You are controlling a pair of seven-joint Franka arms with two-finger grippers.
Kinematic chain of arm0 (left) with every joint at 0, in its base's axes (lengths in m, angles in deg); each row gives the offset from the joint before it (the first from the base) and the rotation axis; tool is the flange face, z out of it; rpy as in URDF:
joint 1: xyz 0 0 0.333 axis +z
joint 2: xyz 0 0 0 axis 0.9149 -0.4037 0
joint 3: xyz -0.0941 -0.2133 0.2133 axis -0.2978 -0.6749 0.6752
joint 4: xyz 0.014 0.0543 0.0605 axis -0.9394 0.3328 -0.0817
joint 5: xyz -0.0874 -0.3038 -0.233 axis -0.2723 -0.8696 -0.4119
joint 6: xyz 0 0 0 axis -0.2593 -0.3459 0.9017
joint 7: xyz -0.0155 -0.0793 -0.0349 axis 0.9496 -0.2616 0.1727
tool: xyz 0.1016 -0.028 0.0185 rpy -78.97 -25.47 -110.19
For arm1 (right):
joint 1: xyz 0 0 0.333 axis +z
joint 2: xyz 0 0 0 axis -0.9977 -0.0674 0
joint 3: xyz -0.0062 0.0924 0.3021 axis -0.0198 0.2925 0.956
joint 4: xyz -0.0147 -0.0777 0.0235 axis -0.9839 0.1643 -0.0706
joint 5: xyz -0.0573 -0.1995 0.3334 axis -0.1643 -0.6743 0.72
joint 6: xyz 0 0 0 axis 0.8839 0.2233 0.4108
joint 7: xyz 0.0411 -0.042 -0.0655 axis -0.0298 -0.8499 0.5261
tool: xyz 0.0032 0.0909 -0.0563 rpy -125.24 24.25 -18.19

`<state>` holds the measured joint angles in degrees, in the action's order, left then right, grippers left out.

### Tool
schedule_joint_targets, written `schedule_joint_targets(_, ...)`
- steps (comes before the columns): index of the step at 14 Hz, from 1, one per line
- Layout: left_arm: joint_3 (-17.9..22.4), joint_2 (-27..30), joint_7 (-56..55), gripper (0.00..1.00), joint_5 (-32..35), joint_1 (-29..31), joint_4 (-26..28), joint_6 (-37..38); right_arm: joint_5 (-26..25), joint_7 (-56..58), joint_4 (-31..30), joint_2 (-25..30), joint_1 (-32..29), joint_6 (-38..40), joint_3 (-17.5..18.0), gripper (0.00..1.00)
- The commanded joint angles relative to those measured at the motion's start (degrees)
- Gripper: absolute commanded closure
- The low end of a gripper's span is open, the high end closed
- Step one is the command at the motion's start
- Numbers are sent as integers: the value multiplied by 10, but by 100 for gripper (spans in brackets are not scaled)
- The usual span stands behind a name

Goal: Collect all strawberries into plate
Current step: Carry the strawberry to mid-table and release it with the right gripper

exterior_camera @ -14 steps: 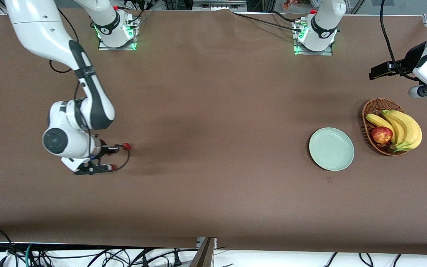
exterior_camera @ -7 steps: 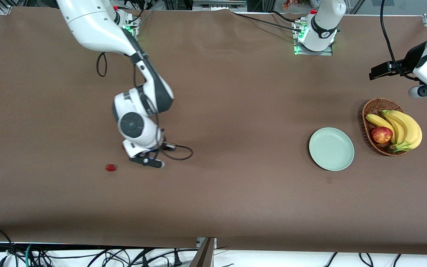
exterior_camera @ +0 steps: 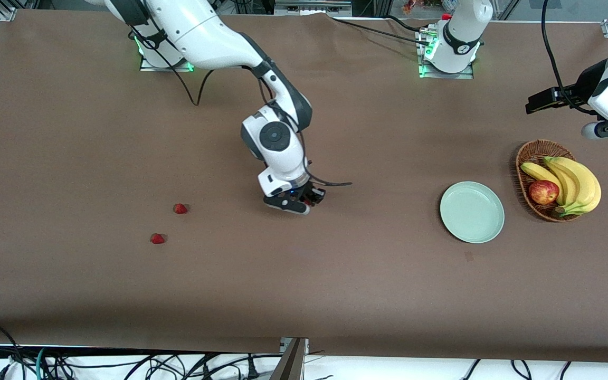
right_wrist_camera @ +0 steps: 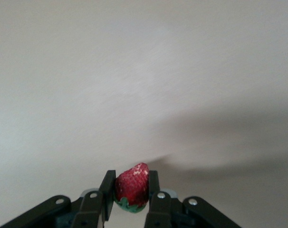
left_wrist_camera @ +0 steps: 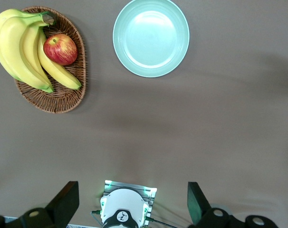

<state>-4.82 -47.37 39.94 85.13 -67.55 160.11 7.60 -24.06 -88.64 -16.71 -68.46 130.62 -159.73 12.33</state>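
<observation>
A strawberry is clamped in the right gripper over bare mid-table, well apart from the plate (empty, beside the basket). Two strawberries lie toward the right arm's end. The left gripper is held released, waiting above its own end's edge.

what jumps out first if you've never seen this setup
The right arm's end effector hangs over the bare middle of the table, shut on a red strawberry. Two more strawberries lie toward the right arm's end of the table. Toward the left arm's end sits the mint-green plate, nothing on it, beside a wicker basket of bananas and an apple.
</observation>
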Motion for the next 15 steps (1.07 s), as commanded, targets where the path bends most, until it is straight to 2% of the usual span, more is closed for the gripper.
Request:
schedule_joint_targets(1,-4,-8,-4,0,16,0,-17,6,8,-13,64,-47,26,-8,-7,90)
schedule_joint_targets(4,-4,-9,-4,0,16,0,-17,6,9,-12,65,-65,53,-59,-7,89)
schedule_joint_targets(5,-4,-9,-4,0,16,0,-17,6,9,-11,65,-64,57,-58,-7,80)
schedule_joint_targets(6,-3,-9,-4,0,16,1,-18,5,7,-9,65,-64,57,-57,-7,32)
schedule_joint_targets(7,-1,-9,-3,0,16,1,-23,6,6,-6,65,-61,55,-53,-9,0)
schedule_joint_targets(10,0,-13,-3,0,16,1,-25,6,3,18,67,-39,23,18,-16,0)
schedule_joint_targets(15,-1,-11,0,0,16,2,-24,20,8,276,64,17,-106,181,-14,0)
